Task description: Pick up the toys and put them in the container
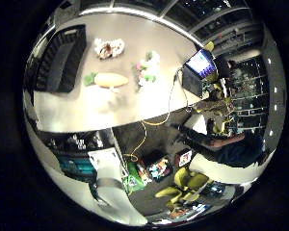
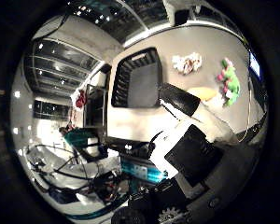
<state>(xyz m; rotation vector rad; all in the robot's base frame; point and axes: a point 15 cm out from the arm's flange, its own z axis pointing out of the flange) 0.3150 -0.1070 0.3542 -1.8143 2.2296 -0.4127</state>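
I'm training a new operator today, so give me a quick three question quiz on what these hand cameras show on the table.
1. True or false: the black container already holds a toy.
2. Which toy lies farthest from the container: A the carrot toy, B the white toy, C the green and pink toy?
3. Fill in: all three toys lie on the ____.

Key: 1 false, it looks empty. 2 C. 3 table.

Hand (image 2: 196,140): white and black blocky parts, small gear at base.
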